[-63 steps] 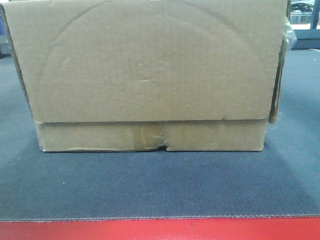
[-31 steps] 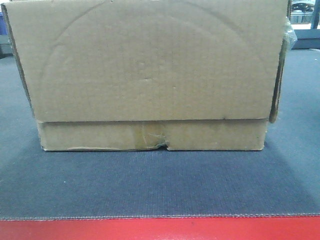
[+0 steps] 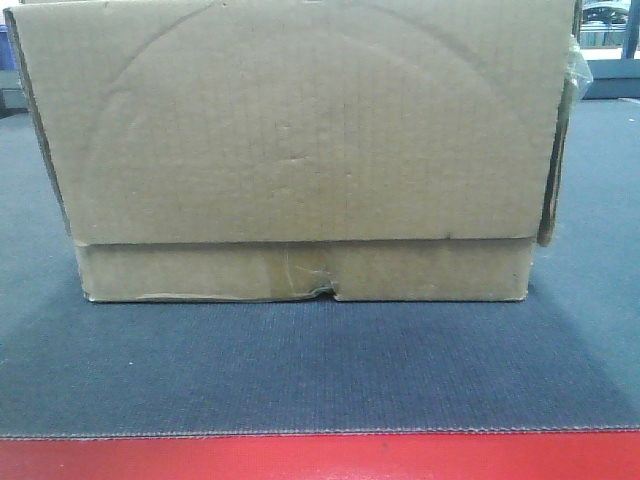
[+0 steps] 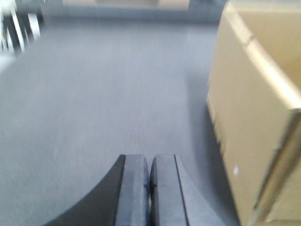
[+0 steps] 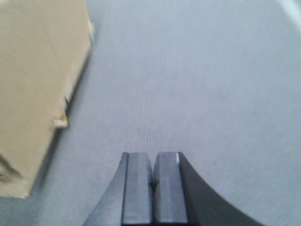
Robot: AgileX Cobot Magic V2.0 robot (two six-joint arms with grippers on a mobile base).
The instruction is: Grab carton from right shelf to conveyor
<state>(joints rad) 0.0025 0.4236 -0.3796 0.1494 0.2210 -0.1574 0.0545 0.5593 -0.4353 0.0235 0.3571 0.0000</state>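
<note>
The wide brown corrugated cardboard carton [image 3: 295, 150] sits flat on the dark grey woven conveyor belt [image 3: 320, 370], set back from its red front edge strip [image 3: 320, 458], taped torn seam facing that edge. My left gripper [image 4: 149, 186] hangs over bare belt beside the carton's one end, fingers pressed together on nothing. My right gripper [image 5: 153, 183], likewise clenched and empty, hangs beside the other end.

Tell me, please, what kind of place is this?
Probably a warehouse or packing line: a plain carton sits on a wide woven belt with a red edge strip, like a conveyor.
</note>
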